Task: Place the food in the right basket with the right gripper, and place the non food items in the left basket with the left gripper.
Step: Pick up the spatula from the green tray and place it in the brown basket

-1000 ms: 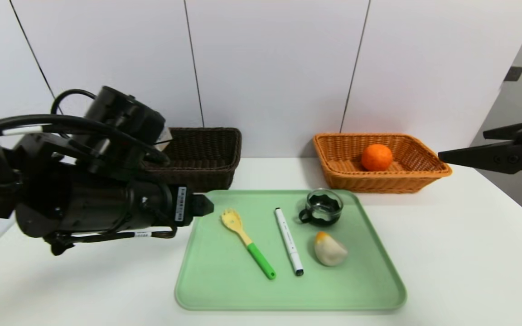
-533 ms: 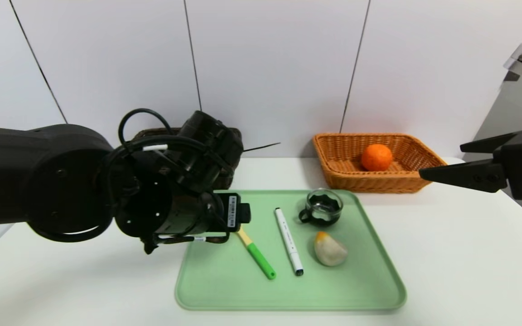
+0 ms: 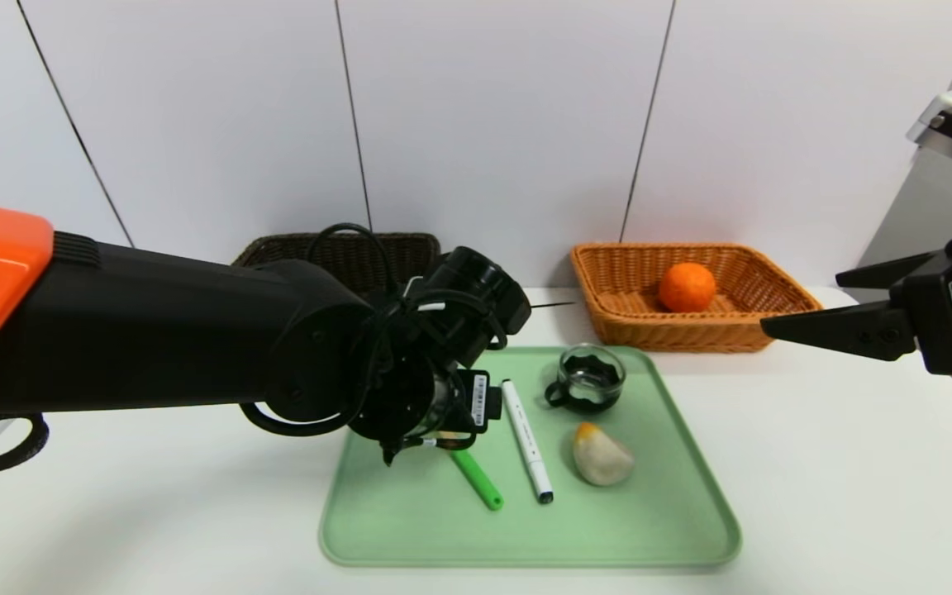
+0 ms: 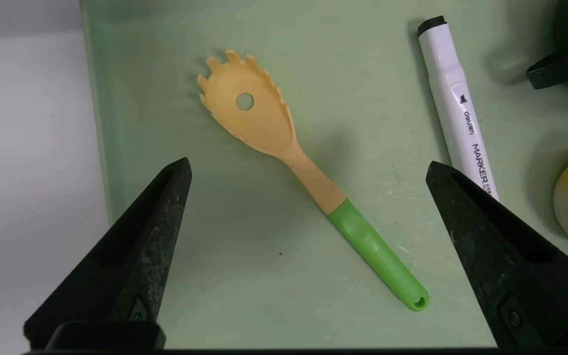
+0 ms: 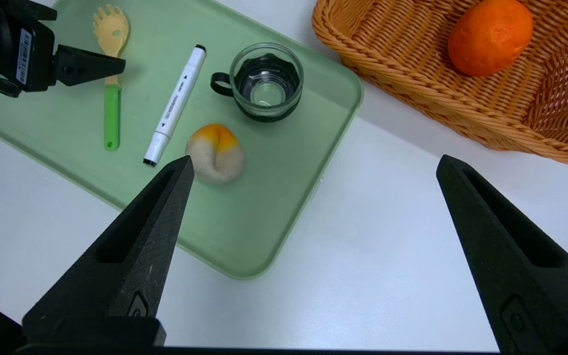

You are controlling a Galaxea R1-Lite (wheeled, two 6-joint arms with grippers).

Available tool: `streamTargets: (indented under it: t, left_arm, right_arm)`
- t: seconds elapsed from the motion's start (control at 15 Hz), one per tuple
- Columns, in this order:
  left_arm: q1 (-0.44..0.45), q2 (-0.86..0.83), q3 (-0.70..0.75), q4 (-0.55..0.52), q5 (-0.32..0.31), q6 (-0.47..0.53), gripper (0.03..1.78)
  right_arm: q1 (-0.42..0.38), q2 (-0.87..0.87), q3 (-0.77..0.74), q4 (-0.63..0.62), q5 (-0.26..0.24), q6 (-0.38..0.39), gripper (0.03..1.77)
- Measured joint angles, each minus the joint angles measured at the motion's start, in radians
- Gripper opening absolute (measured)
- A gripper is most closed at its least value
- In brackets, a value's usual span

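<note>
Your open left hand [image 4: 308, 165] hangs over the fork [image 4: 313, 182] on the green tray [image 3: 525, 549].
Behind the tray on the table [image 3: 823, 463] are a dark basket [image 3: 278, 245] and, to its right, an orange basket [image 3: 691, 335] holding an orange fruit [image 3: 687, 287]; your open right hand [image 5: 315, 158] waits near it. The mug [image 3: 590, 378], dumpling [image 3: 602, 454] and marker [image 3: 528, 438] share the tray. The fork lies slantwise, so closing off-line could spin it; coming down wide could knock the marker.

From above the tray [image 3: 525, 537], the head view faces forward and down, farthest off, taking in both baskets. The left wrist view looks down closely over the tray; the right wrist view, farther back, looks down beside it. Both wrist views share the tray's marker [image 4: 456, 108].
</note>
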State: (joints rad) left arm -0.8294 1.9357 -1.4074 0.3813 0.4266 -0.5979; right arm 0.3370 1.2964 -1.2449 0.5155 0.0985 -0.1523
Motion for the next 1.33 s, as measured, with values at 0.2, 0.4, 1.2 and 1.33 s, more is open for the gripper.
streamTargets:
  t: [0.2,0.4,1.2,1.33]
  left_arm:
    - [0.0,0.006,0.0,0.027,0.003,0.01,1.69]
    - [0.002,-0.028,-0.001,0.06,-0.012,0.116,1.69]
    - [0.222,-0.099,-0.091,0.053,-0.739,1.1,1.69]
    - [0.253,-0.074,-0.095,0.061,-0.864,1.251,1.69]
  right_arm:
    - [-0.001,0.0,0.006,0.0,0.0,0.0,1.69]
    - [-0.002,-0.001,0.012,0.001,0.0,0.001,1.69]
    - [0.0,-0.014,0.054,0.0,0.008,0.002,1.69]
    - [-0.001,-0.019,0.064,0.0,0.008,0.01,1.69]
